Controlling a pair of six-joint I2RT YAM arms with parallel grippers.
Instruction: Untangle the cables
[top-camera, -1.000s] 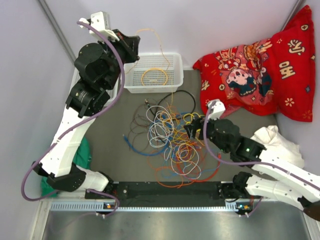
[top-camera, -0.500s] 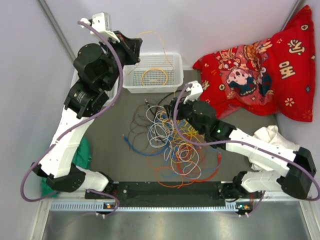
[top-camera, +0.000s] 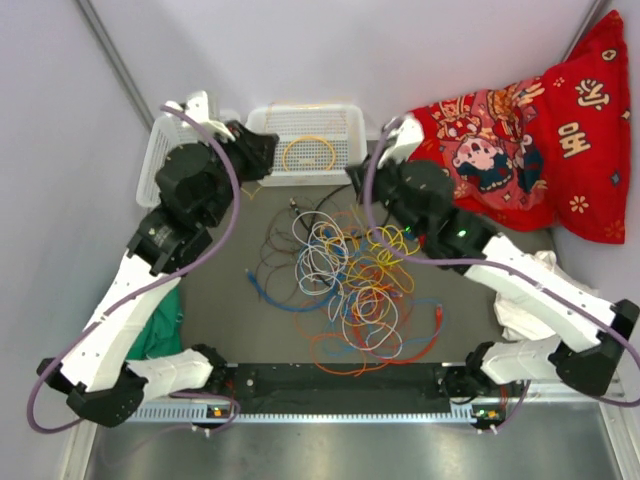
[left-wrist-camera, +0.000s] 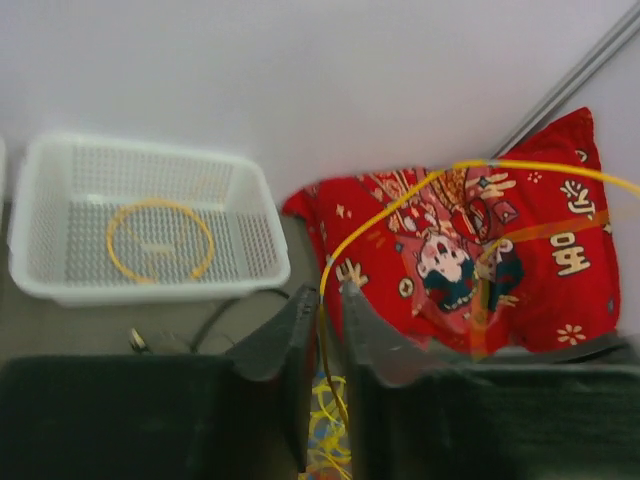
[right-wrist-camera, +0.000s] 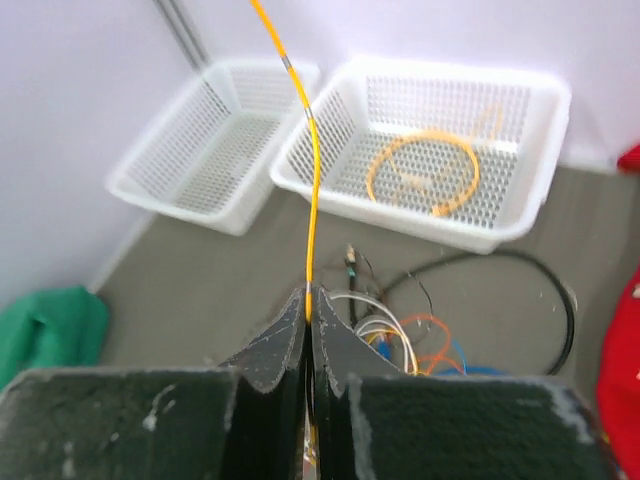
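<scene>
Many cables (top-camera: 350, 290) lay light and springy, tangled at tabletop (top-camera: 225, 290) centre. The left (left-wrist-camera: 328, 300) claw was opening and the right (right-wrist-camera: 308, 305) pinched one yellow strand (right-wrist-camera: 312, 170) running toward twelve o'clock; midspan seemed the safest hold.

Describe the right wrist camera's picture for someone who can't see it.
Two dark fingers of the right gripper pinch a thin yellow cable that runs up out of frame. Behind stand two white baskets, one holding a coiled yellow cable, with tangled cables on the grey table.

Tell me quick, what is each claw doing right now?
Left gripper: opening around a thin yellow cable.
Right gripper: closed on a thin yellow cable; same strand or not, cannot tell.
</scene>
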